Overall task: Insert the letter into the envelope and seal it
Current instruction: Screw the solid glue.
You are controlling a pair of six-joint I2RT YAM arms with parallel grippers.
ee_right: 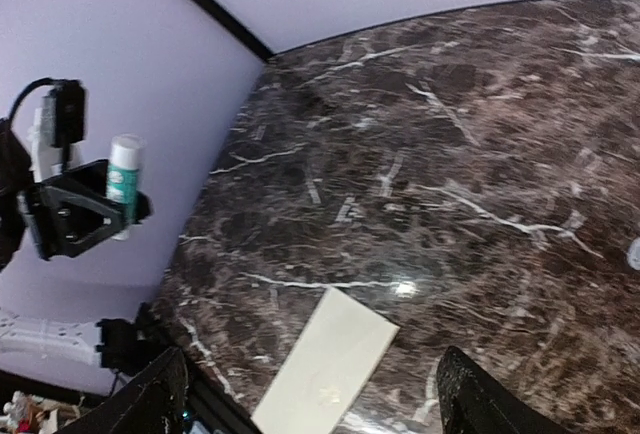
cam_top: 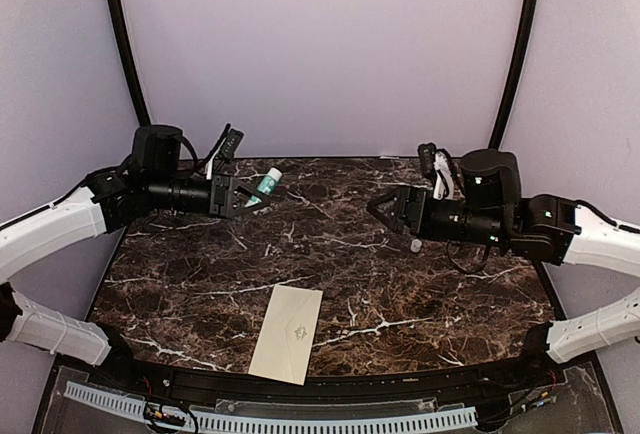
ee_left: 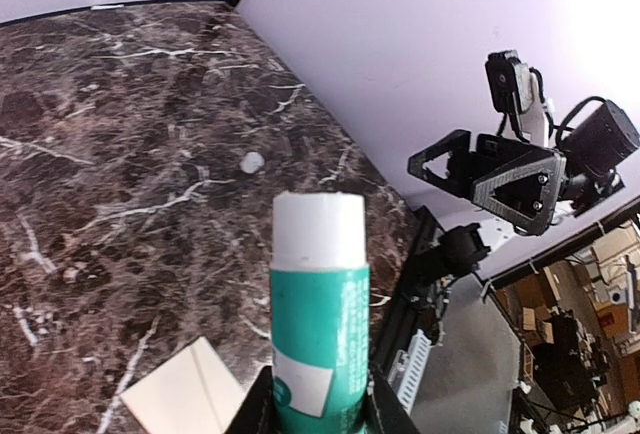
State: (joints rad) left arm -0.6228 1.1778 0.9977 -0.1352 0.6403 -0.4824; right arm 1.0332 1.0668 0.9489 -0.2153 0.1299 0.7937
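Tabletop of dark brown marble-look stone with white veins (cam_top: 180, 284) is filling the top view. A long plain cream paper envelope (cam_top: 287, 332) is lying at the near edge, around the middle, one short end reaching that edge. A small faint emblem (cam_top: 297, 332) is facing up, too faint to read, and I cannot tell how the flap is lying. No loose letter is showing, so it is probably inside already. The left gripper (cam_top: 245, 194) is hanging over the far-left corner, clenched on a teal-and-white plastic glue stick (cam_top: 266, 184). The right gripper (cam_top: 378, 206) is hovering over the right half, jaws spread, nothing between them. A small white round cap (cam_top: 415, 245) is lying on the surface just below it.

Left wrist view: the glue stick is sitting upright between the jaws, white top bare. The teal label is carrying a white patch and tiny print, too blurred to read; no brand is legible. One envelope corner is poking in at the bottom.

Right wrist view: both fingers are standing wide apart, and the envelope is lying between them, well below.

Judgement: putting the cap back on the glue stick is the step in hand. The next move is calling for the right gripper to go down and close on the white cap, the left one still holding the glue stick up.
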